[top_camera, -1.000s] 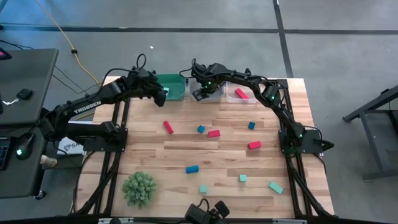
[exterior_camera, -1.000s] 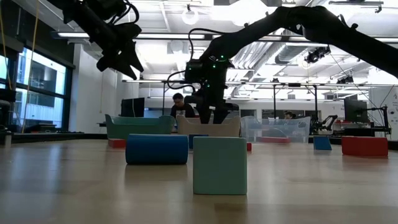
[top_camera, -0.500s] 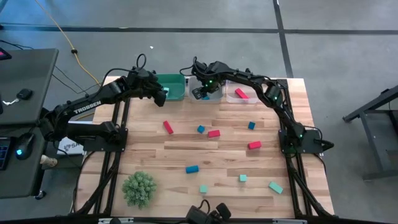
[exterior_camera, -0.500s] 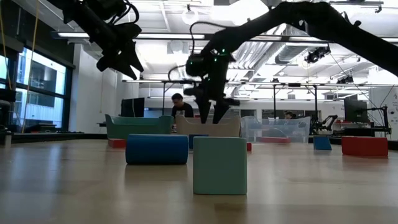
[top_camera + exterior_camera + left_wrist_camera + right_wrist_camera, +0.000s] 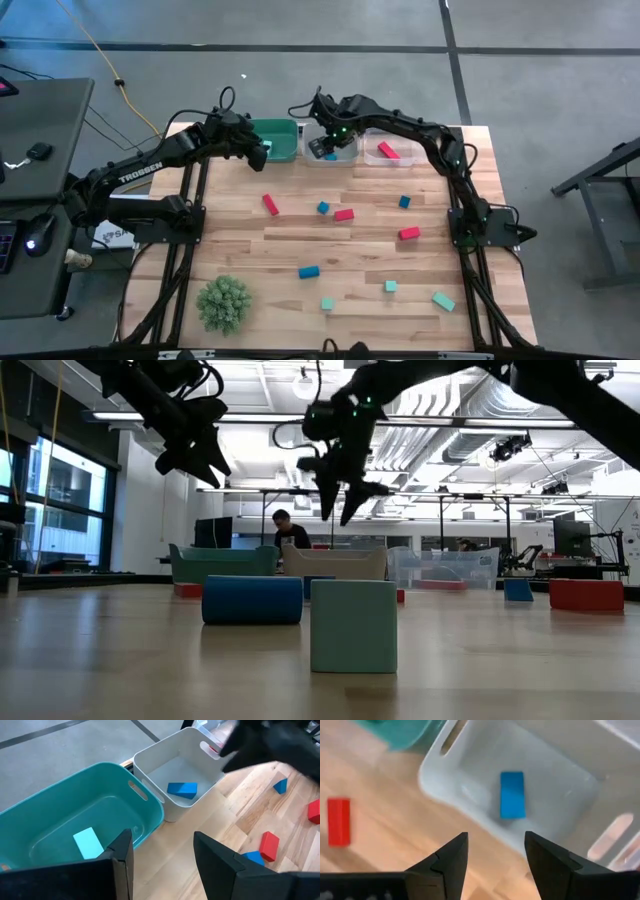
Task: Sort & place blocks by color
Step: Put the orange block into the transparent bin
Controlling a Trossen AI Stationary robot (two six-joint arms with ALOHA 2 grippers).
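Observation:
My right gripper point(image 5: 322, 148) point(image 5: 338, 508) hangs open above the white bin point(image 5: 336, 152), pointing steeply down. A blue block point(image 5: 512, 795) lies flat on that bin's floor, below the fingers and apart from them. My left gripper point(image 5: 262, 152) point(image 5: 162, 865) waits open in the air at the teal bin's point(image 5: 60, 815) near side. A teal block point(image 5: 90, 843) lies in the teal bin. Red point(image 5: 270, 204), blue point(image 5: 308, 271) and teal point(image 5: 443, 300) blocks lie scattered on the wooden table point(image 5: 240, 250).
A clear bin point(image 5: 392, 158) with a red block point(image 5: 388, 151) in it stands to the right of the white bin. A green spiky plant ball point(image 5: 223, 302) sits near the front left corner. A person shows in the room beyond the table point(image 5: 290, 530).
My right gripper has risen out of the white bin to well above its rim, staying open. The blue block stays on the bin's floor.

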